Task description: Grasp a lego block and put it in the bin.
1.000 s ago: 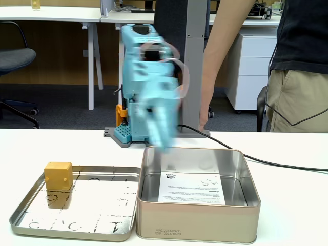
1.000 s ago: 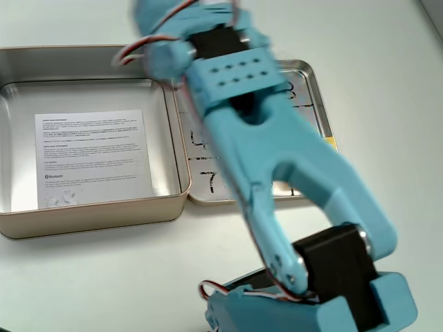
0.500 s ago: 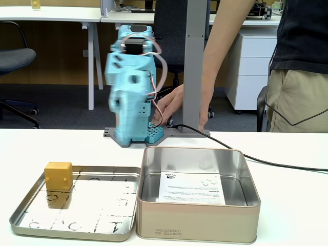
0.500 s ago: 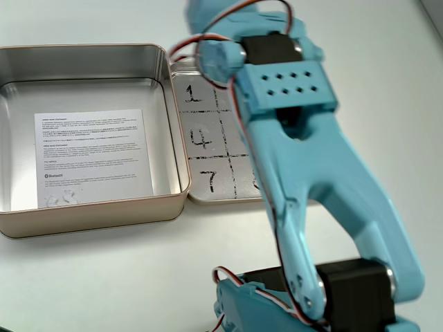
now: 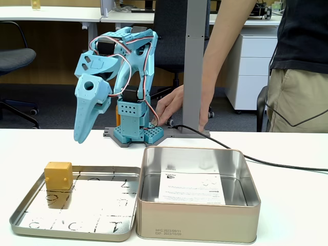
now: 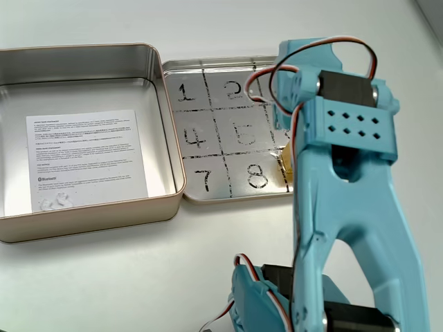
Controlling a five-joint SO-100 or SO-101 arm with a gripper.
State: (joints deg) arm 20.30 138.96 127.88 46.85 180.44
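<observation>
the lego block (image 5: 58, 176) sits on the far left part of the shallow tray (image 5: 97, 225) in a fixed view taken from the front, and the gripper (image 5: 80, 136) hangs in the air above and a little to the right of it, tip down, well clear of the cube. its fingers lie together in a narrow point with nothing between them. the bin (image 5: 225, 225) stands just right of the tray, touching it, with a printed sheet (image 5: 190, 188) on its bottom; in a fixed view from above, the arm (image 6: 346, 207) covers most of the block.
</observation>
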